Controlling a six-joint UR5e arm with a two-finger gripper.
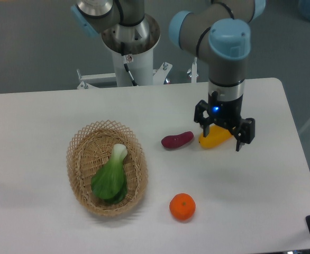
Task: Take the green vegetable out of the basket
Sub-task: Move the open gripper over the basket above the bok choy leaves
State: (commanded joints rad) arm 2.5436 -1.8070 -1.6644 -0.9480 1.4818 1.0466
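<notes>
The green vegetable (110, 177) lies in the oval wicker basket (80, 153) at the left of the table, its pale stem pointing to the back and its broad leaves to the front. My gripper (222, 141) is far to the right of the basket, pointing down with its jaws spread wide. It is open and holds nothing. It hangs over a yellow mango-shaped fruit (214, 139), which shows between the fingers.
A purple sweet-potato-shaped piece (177, 140) lies between the basket and the gripper. An orange (182, 207) sits near the front edge, right of the basket. The arm's base (129, 47) stands at the back.
</notes>
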